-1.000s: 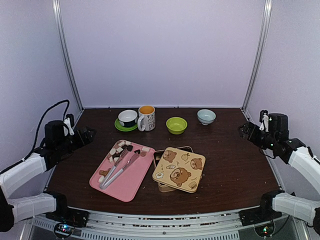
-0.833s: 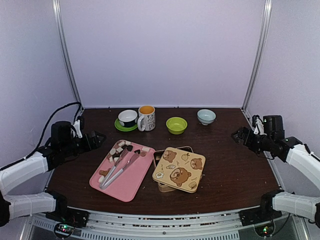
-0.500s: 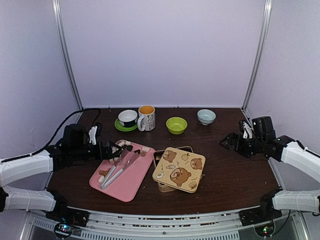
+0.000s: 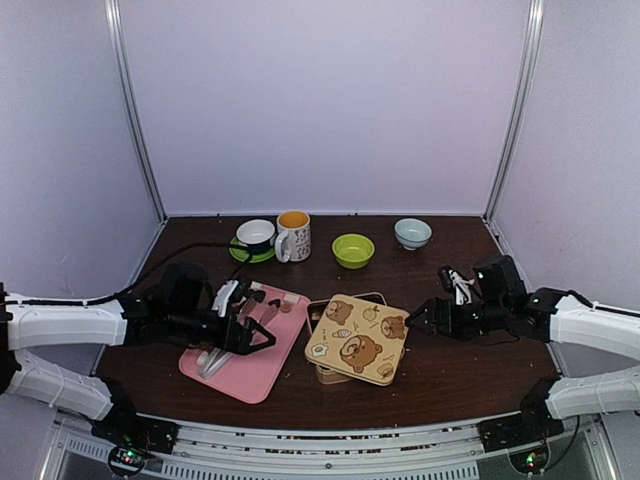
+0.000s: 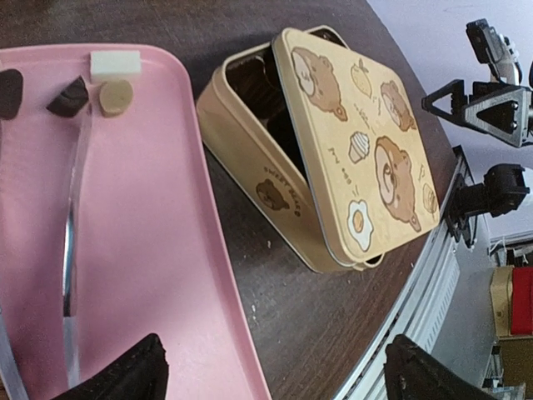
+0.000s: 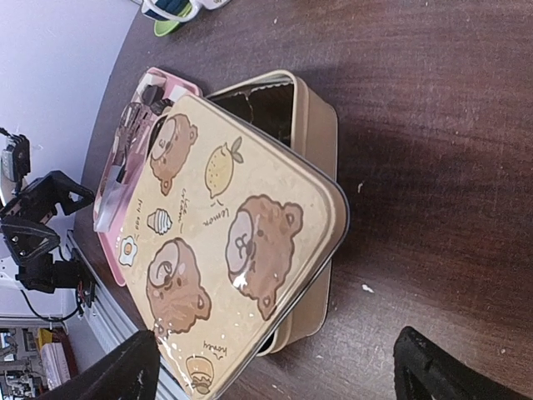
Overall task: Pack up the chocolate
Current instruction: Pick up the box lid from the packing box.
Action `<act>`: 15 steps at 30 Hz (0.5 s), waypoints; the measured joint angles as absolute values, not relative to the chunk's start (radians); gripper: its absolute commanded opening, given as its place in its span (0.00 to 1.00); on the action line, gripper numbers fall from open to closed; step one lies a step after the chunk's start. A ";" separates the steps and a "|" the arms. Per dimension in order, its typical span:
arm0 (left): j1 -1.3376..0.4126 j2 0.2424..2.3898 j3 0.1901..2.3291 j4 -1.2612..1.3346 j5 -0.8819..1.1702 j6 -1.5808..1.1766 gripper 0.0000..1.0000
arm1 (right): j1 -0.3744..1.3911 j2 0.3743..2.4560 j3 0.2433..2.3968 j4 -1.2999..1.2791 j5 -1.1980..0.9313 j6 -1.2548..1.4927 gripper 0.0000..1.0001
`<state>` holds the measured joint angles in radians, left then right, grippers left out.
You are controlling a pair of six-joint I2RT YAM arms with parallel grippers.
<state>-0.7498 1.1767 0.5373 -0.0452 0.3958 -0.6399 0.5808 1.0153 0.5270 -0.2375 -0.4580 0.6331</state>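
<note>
Left hand point(image 5: 279, 377) is hanging with both dark fingertips point(image 5: 125, 379) spread wide over the pink tray point(image 5: 158, 283) and tabletop point(image 5: 333, 317). Metal tongs point(image 5: 73, 225) are lying on the tray. White, tan and dark chocolate point(image 5: 115, 65) pieces are resting at one end. Just beside it, the gold tin point(image 5: 250, 167) is sitting with its bear-printed lid point(image 5: 358, 142) lying askew.

Dark brown wooden table point(image 4: 470, 290), rounded along its near edge, fills the lower half of the top view. Along the back, left to right: green saucer point(image 4: 243, 256), white printed mug point(image 4: 293, 238), lime-green bowl point(image 4: 353, 250), pale blue bowl point(image 4: 412, 233), the last set apart from the rest. Lower centre: pink tray point(image 4: 255, 372) lying at an angle, and just right of it a gold tin point(image 5: 250, 146), the two touching at the tin's back left corner.
</note>
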 measured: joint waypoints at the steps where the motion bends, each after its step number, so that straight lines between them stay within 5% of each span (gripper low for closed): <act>1: -0.757 1.186 0.537 -0.055 0.406 -0.637 0.90 | 0.588 1.015 0.517 -0.235 -0.458 0.638 0.95; 9: -0.804 1.287 0.546 -0.053 0.484 -0.629 0.78 | 0.622 1.052 0.484 -0.189 -0.494 0.687 0.78; 15: -0.812 1.351 0.553 0.023 0.520 -0.651 0.72 | 0.648 1.103 0.483 -0.135 -0.519 0.723 0.78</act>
<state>-0.8116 1.3514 0.5533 0.0235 0.5201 -0.6506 0.6483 1.1034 0.4831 -0.1349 -0.5186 0.7231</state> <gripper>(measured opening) 0.753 0.786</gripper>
